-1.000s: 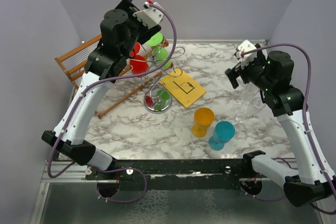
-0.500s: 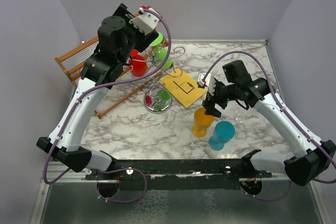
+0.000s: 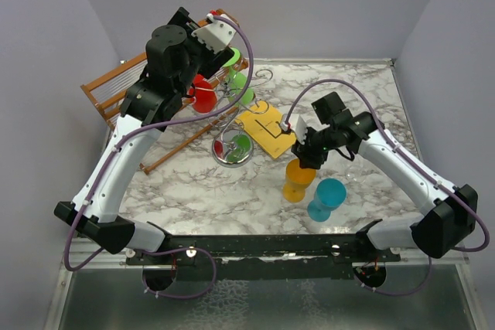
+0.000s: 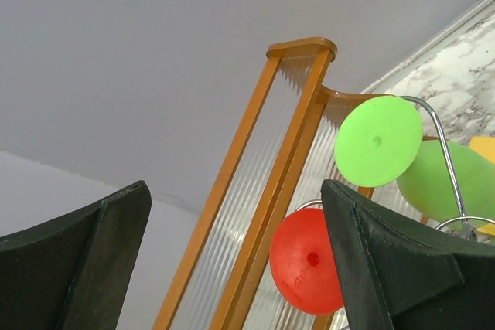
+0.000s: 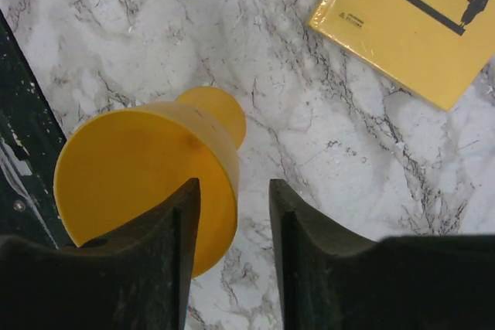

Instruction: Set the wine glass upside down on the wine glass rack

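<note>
Right arm is reaching down, its gripper (image 5: 233,191) narrowly parted, straddling the rim of the orange wine glass (image 5: 139,168) standing on the table (image 5: 325,152); contact unclear. Left gripper (image 4: 234,191) is hovering wide open, empty, beside the wire rack (image 3: 246,154), which is holding a green glass (image 4: 379,141) and a red glass (image 4: 309,260).

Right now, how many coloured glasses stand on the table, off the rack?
2: the orange glass under the right hand, and the teal glass beside it. The right arm may hide others.

Print on the yellow card (image 5: 387,36) is illegible.
</note>
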